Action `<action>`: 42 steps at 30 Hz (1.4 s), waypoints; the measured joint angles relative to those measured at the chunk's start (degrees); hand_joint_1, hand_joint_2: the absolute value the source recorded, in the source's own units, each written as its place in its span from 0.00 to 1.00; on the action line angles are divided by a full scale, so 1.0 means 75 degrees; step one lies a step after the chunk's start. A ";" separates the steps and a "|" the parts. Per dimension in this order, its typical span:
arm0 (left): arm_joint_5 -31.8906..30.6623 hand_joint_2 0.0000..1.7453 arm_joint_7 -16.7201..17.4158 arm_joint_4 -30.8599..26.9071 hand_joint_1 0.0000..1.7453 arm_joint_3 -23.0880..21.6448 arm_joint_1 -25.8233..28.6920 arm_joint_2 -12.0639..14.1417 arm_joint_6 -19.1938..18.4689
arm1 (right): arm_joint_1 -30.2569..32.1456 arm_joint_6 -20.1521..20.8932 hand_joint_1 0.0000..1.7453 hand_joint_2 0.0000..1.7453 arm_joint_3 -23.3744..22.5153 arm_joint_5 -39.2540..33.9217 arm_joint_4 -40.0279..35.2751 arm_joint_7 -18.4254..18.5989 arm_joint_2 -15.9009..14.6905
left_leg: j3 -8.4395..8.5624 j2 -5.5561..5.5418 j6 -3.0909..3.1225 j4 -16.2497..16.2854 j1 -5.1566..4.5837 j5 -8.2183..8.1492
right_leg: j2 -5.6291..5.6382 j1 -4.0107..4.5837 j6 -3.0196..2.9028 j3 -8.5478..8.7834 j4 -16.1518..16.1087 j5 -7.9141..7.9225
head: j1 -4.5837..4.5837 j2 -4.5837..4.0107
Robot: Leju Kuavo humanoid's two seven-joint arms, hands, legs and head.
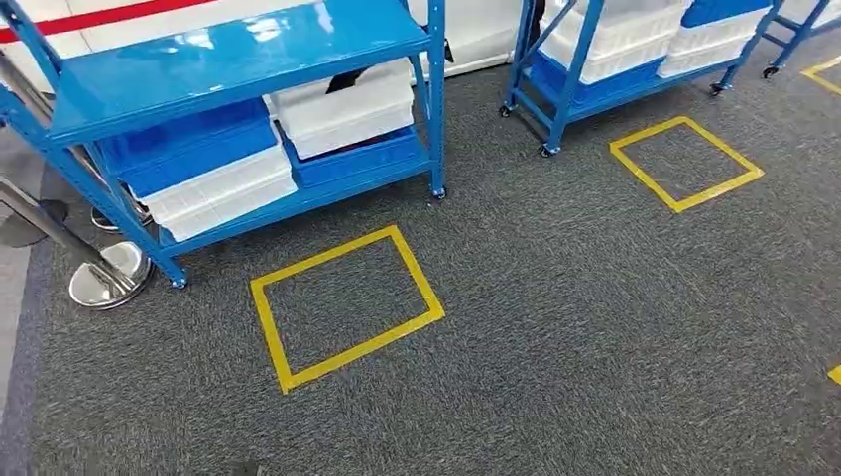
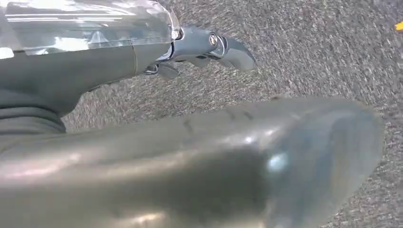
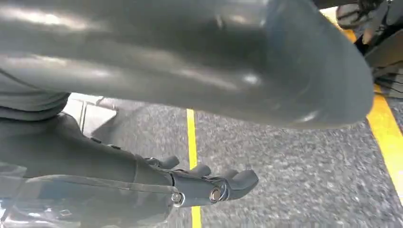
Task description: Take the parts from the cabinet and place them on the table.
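Observation:
A blue shelf rack [image 1: 238,59] stands at the upper left of the head view, on grey carpet. Its lower shelf carries white bins [image 1: 342,109] and two blue bins [image 1: 188,149]; what lies inside them is hidden. A second blue rack [image 1: 595,69] with more white bins stands further right. My left hand [image 2: 119,66] hangs over the carpet, its fingers [image 2: 223,47] stretched out and apart from the thumb, holding nothing. My right hand [image 3: 119,171] also hangs above the carpet, with its fingers [image 3: 228,183] loosely extended and empty.
Two yellow tape squares mark the carpet, one [image 1: 342,307] in front of the near rack and one [image 1: 684,164] by the far rack. A chrome stanchion base [image 1: 109,276] stands left of the near rack. A yellow floor line [image 3: 191,137] runs under my right hand.

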 joint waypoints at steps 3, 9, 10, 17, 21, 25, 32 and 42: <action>-0.0003 0.00 -0.0015 0.0000 0.00 0.0000 -0.0030 0.0000 -0.0003 | -0.0012 0.0003 0.00 0.00 -0.0006 0.0000 0.0000 -0.0009 0.0000 | 0.0077 0.0222 0.0138 -0.0338 -0.0140 -0.0052 | -0.0190 0.0026 0.0106 0.0007 0.0010 -0.0037 | 0.0000 0.0000; -0.0009 0.00 -0.0041 0.0000 0.00 0.0003 -0.0039 -0.0003 -0.0061 | -0.0022 0.0050 0.00 0.00 -0.0009 0.0000 -0.0003 -0.0003 -0.0029 | 0.0170 -0.0213 0.0311 -0.0579 -0.0005 0.0132 | 0.0498 -0.0069 0.0344 -0.0574 0.1344 -0.0865 | 0.0003 0.0000; -0.0009 0.00 -0.0041 0.0000 0.00 0.0000 -0.0036 -0.0006 -0.0064 | -0.0007 0.0055 0.00 0.00 -0.0012 0.0000 -0.0003 0.0003 -0.0029 | 0.0160 -0.0306 0.0311 -0.0577 -0.0005 0.0132 | 0.0521 -0.0097 0.0377 -0.0878 0.1940 -0.1077 | 0.0000 0.0000; -0.0009 0.00 -0.0038 0.0000 0.00 0.0000 -0.0020 -0.0026 -0.0084 | 0.0021 0.0055 0.00 0.00 -0.0015 0.0000 0.0000 0.0000 -0.0064 | 0.0089 -0.0904 0.0061 -0.0330 0.0045 0.0018 | 0.1017 -0.0211 0.0419 -0.0158 0.0106 0.0089 | 0.0000 0.0000; -0.0020 0.00 -0.0055 0.0000 0.00 0.0000 0.0012 -0.0014 -0.0131 | -0.0026 0.0090 0.00 0.00 -0.0015 -0.0009 0.0000 0.0003 -0.0061 | 0.0041 -0.0990 -0.0139 -0.0366 0.0097 0.0045 | 0.0724 -0.0216 0.0153 -0.0147 0.0035 0.0152 | 0.0000 0.0000; -0.0020 0.00 -0.0152 0.0000 0.00 -0.0003 -0.0029 -0.0017 -0.0184 | 0.0029 0.0119 0.00 0.00 -0.0015 0.0035 0.0000 0.0003 -0.0073 | -0.0846 -0.0319 -0.0214 0.1552 0.0090 -0.0996 | 0.0373 -0.0140 0.0034 -0.0158 0.0022 0.0133 | 0.0000 0.0000; -0.0032 0.00 -0.0189 0.0000 0.00 -0.0003 -0.0034 0.0029 -0.0239 | 0.0011 0.0137 0.00 0.00 -0.0015 0.0067 0.0000 -0.0003 -0.0061 | 0.0144 0.0431 0.0119 -0.0359 -0.0105 -0.0072 | -0.0165 0.0016 0.0093 -0.0040 0.0044 0.0027 | 0.0000 0.0000; -0.0026 0.00 -0.0312 0.0000 0.00 -0.0003 -0.0026 0.0029 -0.0396 | -0.0008 -0.0230 0.00 0.00 -0.0181 -0.0166 0.0000 0.0038 -0.0064 | 0.0278 -0.0256 0.0327 -0.0629 -0.0016 0.0086 | 0.0538 -0.0123 0.0399 -0.1166 0.2276 -0.0914 | 0.0006 0.0000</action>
